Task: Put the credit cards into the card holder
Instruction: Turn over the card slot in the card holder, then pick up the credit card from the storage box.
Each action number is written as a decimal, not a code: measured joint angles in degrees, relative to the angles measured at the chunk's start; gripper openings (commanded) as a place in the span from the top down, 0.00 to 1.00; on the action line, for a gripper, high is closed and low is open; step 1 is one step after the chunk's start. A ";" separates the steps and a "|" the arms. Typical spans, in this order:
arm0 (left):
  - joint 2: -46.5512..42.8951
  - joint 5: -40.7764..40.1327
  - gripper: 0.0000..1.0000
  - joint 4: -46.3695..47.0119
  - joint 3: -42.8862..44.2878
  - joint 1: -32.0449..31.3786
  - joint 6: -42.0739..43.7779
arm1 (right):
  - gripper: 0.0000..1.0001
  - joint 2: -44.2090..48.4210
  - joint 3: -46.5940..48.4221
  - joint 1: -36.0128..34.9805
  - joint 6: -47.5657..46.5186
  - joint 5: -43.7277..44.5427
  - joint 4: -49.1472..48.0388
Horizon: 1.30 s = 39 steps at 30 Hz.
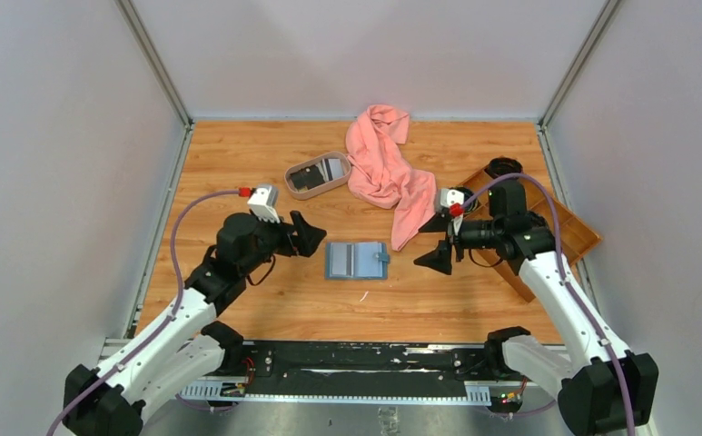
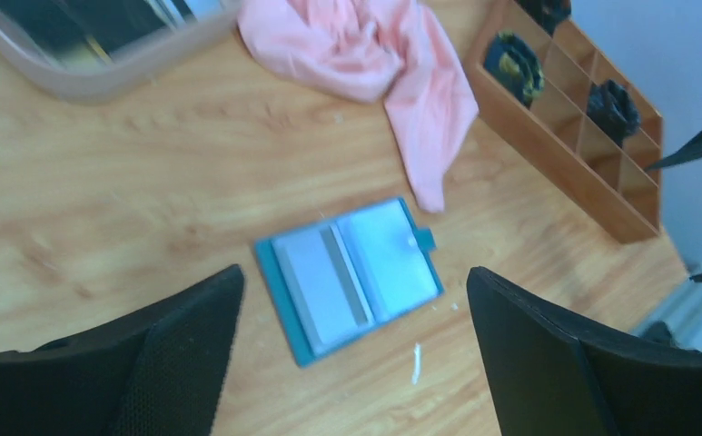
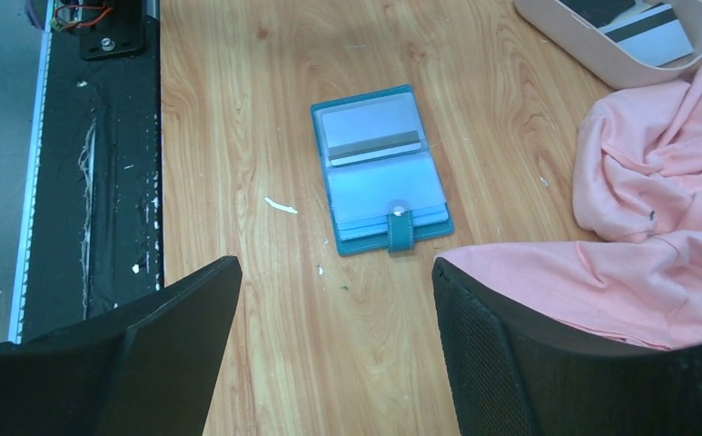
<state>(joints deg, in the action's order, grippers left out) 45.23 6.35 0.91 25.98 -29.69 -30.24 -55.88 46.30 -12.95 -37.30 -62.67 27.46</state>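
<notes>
A: Card holder (image 1: pixel 357 260)?
B: Lying open and flat on table (image 1: pixel 238 163), mid-way between both arms. Tab clasp on right-hand side. Pale card with dark stripe showing in one pocket.
A: Credit cards (image 3: pixel 647 25)?
B: In oval beige tray (image 3: pixel 592 56), beside pink cloth (image 1: pixel 385 168). Black ones, plus a pale striped one.
A: Left gripper (image 1: pixel 303 234)?
B: Spread wide, empty, hovering just left of holder.
A: Right gripper (image 1: pixel 436 242)?
B: Wide too, nothing held, right of holder near cloth's lower end.
</notes>
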 measured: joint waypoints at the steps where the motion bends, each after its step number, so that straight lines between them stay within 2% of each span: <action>1: -0.81 -0.74 0.00 -1.57 2.08 0.37 0.92 | 0.19 -0.28 0.00 0.42 0.00 -0.02 -0.31; 6: 1.38 -1.01 0.00 -4.57 10.51 3.96 3.63 | 0.19 -1.86 0.00 2.84 -0.04 0.02 -0.96; 12: 12.83 4.02 0.00 -2.21 16.90 6.82 3.67 | 0.19 -2.86 -0.35 8.39 -0.50 -0.61 -1.33; 23: 43.78 5.01 0.25 -0.37 39.50 9.97 0.50 | 0.19 -6.95 -0.76 10.40 -0.92 2.03 -1.97; 28: 55.52 2.32 0.30 -4.87 49.03 10.12 0.09 | 0.21 -10.12 0.98 10.49 1.46 5.46 -2.03; 39: 74.55 -3.04 0.52 -16.92 68.83 10.58 2.51 | 0.25 -17.88 7.82 10.51 5.16 7.23 -0.85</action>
<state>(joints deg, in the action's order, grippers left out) 119.79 3.31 -16.01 94.80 -19.11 -27.73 -73.76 54.13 -2.44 -32.14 -55.44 26.61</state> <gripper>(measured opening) 0.521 0.765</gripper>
